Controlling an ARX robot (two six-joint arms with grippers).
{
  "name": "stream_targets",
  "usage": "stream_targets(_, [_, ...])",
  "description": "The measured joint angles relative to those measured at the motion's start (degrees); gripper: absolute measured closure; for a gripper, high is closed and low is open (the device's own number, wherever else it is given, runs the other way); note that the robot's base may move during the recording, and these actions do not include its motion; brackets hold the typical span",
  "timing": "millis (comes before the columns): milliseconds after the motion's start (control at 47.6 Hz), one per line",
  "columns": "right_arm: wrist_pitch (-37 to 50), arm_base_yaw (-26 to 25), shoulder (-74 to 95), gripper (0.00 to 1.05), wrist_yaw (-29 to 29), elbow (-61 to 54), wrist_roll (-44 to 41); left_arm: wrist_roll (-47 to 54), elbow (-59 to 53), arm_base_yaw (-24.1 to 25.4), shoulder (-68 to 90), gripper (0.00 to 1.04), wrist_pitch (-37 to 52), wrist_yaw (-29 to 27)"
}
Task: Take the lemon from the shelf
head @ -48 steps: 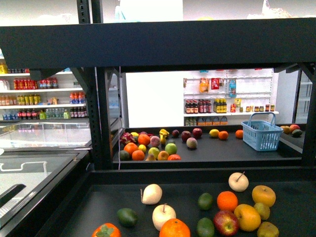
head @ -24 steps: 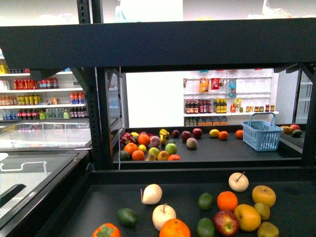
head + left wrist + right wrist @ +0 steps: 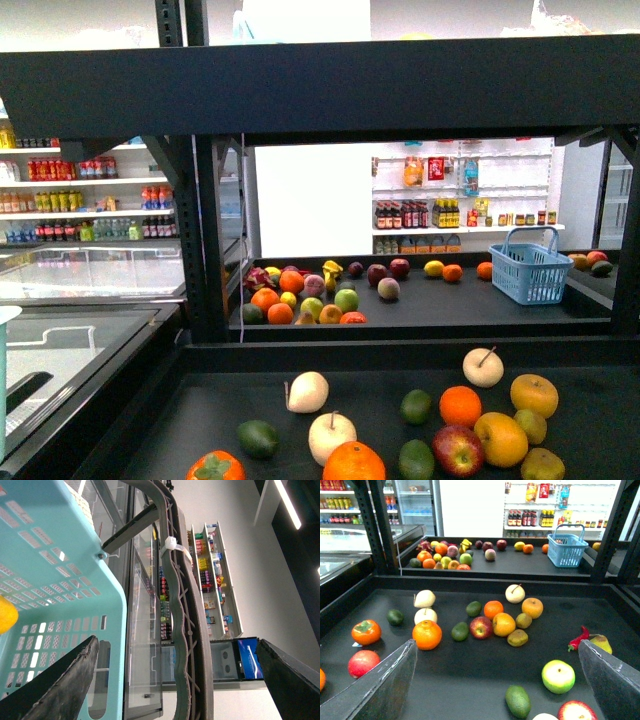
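Note:
The lemon point(image 3: 501, 440), a yellow oval fruit, lies on the black shelf's point(image 3: 200, 410) lower deck at the front right, among an orange, a red apple and small olive-yellow fruits. In the right wrist view the lemon point(image 3: 504, 624) lies beyond my right gripper point(image 3: 497, 680), which is open, empty and above the deck point(image 3: 470, 675). My left gripper point(image 3: 177, 680) is open, with the grey handle point(image 3: 172, 580) of a teal basket point(image 3: 55, 570) running between its fingers. Neither gripper shows in the front view.
A rounder yellow-orange fruit point(image 3: 534, 396) sits behind the lemon. A green apple point(image 3: 558, 676), an avocado point(image 3: 518, 701) and a red chilli point(image 3: 577, 640) lie near the right gripper. A blue basket point(image 3: 530, 270) and more fruit sit on the far deck. The teal basket's edge point(image 3: 4, 370) shows at far left.
The teal basket's edge has come up into the front view at the far left. The fruit on the shelf has not moved.

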Motion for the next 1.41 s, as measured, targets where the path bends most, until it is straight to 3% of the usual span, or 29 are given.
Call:
stream_targets(252, [0.0,0.0,0.0,0.08,0.0,0.0,0.0,0.6,-2.9,0.7,-7.5,0.08,-7.4,1.6])
stream_targets(379, [0.0,0.0,0.0,0.08,0.0,0.0,0.0,6.2,-3.7,0.4,-12.4,0.08,-12.0,3.0])
stream_targets(547, [0.0,0.0,0.0,0.08,0.0,0.0,0.0,20.7,-3.7,-0.4,-20.3,0.08,-21.5,8.8])
stream_targets(631, [0.0,0.0,0.0,0.08,0.0,0.0,0.0,35.0,-5.3,-1.9,-27.3,0.08,-25.6,13.2])
stream_targets(778, [0.0,0.0,0.0,0.08,0.0,0.0,0.0,51.2,-7.2,-4.2,-37.3,0.08,-33.0,19.3])
stream_targets(946, [0.0,0.0,0.0,0.08,0.0,0.0,0.0,69.8,-13.0,-10.9,-52.8,0.08,-44.8,23.2])
stream_targets(1178, [0.0,0.0,0.0,0.08,0.0,0.0,0.0,74.8,-21.7,-24.5,-69.7,0.08,-52.1,13.2])
stream_targets(1262, [0.0,0.0,0.0,0.08,-0.1,0.0,0.0,77.7,-25.8,-27.1,-75.9,0.20,-50.8,20.4])
stream_targets(1325, [0.0,0.0,0.0,0.08,0.0,0.0,0.0,79.3,-29.8,-29.6,-80.6,0.31,-49.8,21.8])
stream_targets(1409, [0.0,0.0,0.0,0.08,0.0,0.0,0.0,80.4,-33.9,-29.1,-83.8,0.46,-48.5,23.3])
